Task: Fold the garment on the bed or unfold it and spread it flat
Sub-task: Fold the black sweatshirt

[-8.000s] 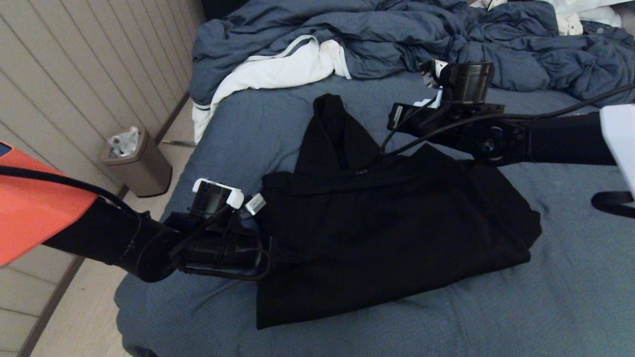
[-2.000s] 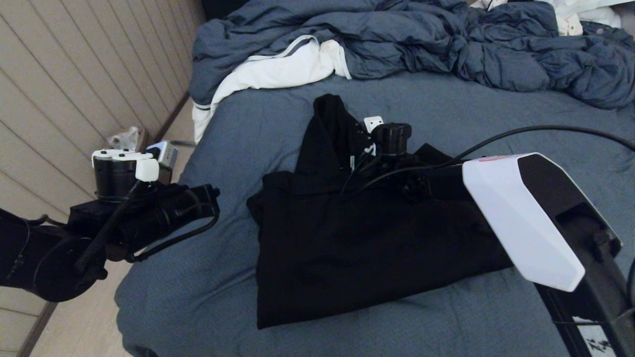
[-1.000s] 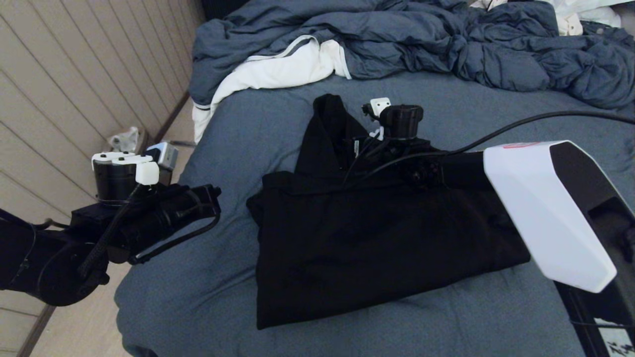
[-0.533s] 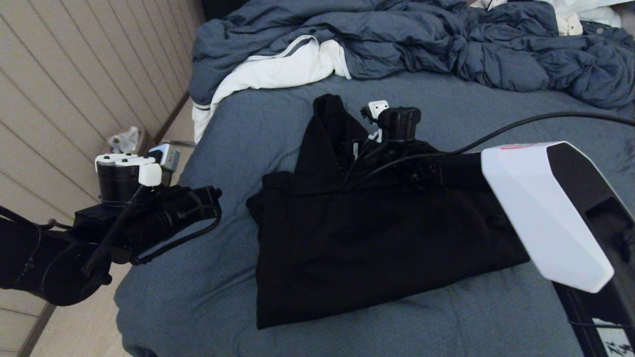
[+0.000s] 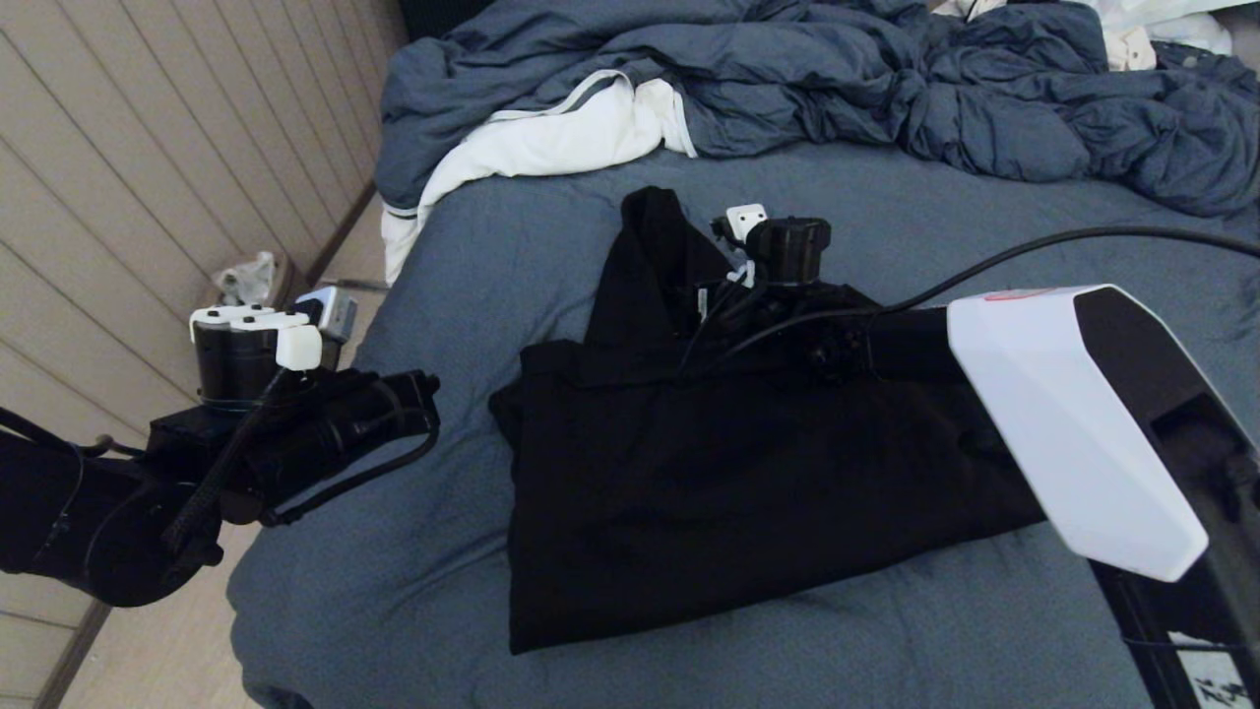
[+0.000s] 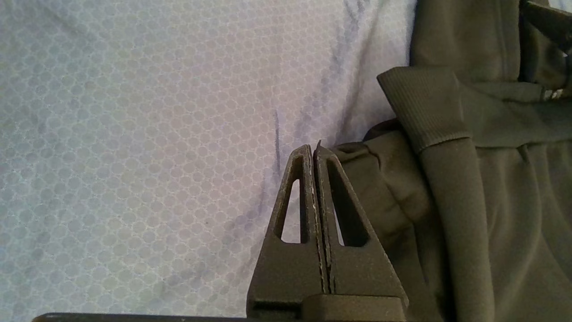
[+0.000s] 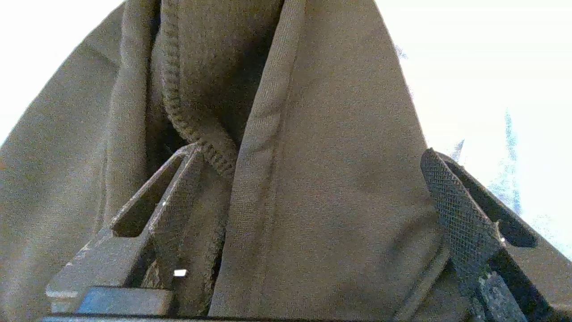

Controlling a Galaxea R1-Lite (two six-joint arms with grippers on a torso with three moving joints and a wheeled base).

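Left gripper (image 6: pixel 313 150) hangs over the bed's (image 5: pixel 423 611) left edge, fingers pressed together on nothing, just beside the black hoodie's (image 5: pixel 728 473) ribbed cuff (image 6: pixel 424 107). The hoodie lies folded mid-bed. Right gripper (image 7: pixel 313 179) sits low at the hood (image 5: pixel 655 256), fingers spread wide with fabric between them. No readable writing anywhere.

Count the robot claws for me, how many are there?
2. The left claw is shut, above the bed beside the black hoodie. The right claw is open, straddling the hoodie's hood.
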